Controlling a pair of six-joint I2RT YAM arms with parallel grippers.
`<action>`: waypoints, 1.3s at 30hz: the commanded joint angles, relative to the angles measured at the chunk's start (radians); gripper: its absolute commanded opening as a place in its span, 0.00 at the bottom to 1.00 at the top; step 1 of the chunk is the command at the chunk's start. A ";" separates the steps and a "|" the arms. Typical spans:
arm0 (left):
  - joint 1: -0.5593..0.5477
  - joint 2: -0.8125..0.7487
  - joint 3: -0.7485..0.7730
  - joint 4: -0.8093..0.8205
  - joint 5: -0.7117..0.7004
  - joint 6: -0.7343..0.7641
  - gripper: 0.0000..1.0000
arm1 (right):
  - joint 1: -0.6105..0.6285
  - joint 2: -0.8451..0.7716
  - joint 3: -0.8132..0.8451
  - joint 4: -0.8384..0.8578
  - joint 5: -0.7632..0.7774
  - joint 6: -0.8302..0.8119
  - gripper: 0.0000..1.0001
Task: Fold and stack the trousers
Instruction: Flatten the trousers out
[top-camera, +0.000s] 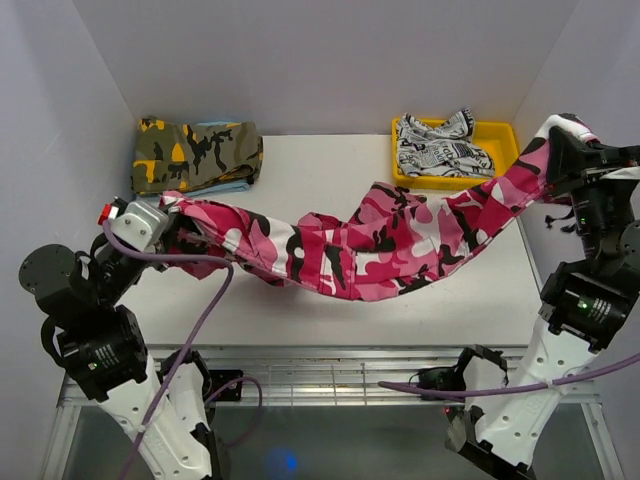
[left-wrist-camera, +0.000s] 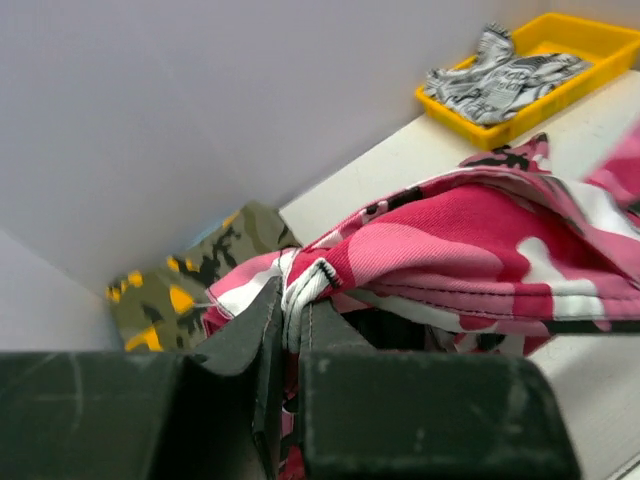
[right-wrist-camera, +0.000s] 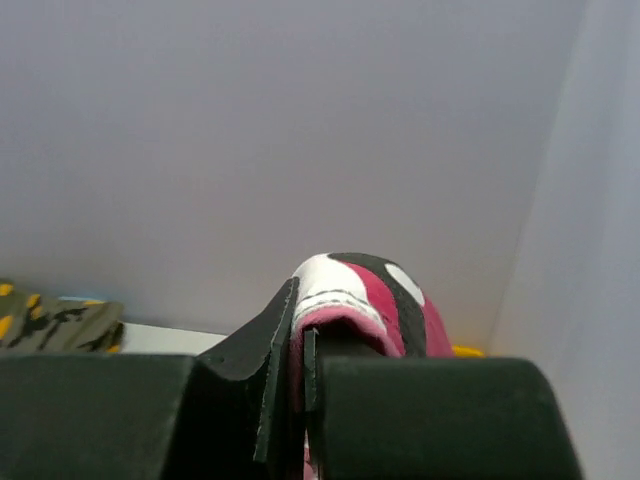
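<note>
The pink, white and black camouflage trousers (top-camera: 390, 240) hang stretched between my two grippers, sagging in the middle above the white table (top-camera: 300, 310). My left gripper (top-camera: 172, 212) is shut on one end of the trousers (left-wrist-camera: 420, 250) at the left, high above the table. My right gripper (top-camera: 560, 140) is shut on the other end (right-wrist-camera: 365, 295), lifted high at the far right. In both wrist views cloth is pinched between the fingers.
A folded olive-and-orange camouflage garment (top-camera: 195, 155) lies at the back left on a light blue piece. A yellow tray (top-camera: 505, 140) at the back right holds a white garment with black print (top-camera: 440, 145). White walls close in the left, back and right.
</note>
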 joint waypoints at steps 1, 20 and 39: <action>0.006 0.059 -0.093 0.072 -0.282 -0.142 0.00 | 0.129 0.138 -0.154 0.334 -0.112 0.225 0.08; 0.006 0.596 -0.211 0.331 -0.573 -0.307 0.00 | 0.887 1.103 0.399 -0.040 0.494 -0.145 0.08; 0.024 0.974 -0.069 0.243 -0.556 -0.302 0.00 | 0.706 0.854 0.042 -0.623 0.053 -1.258 1.00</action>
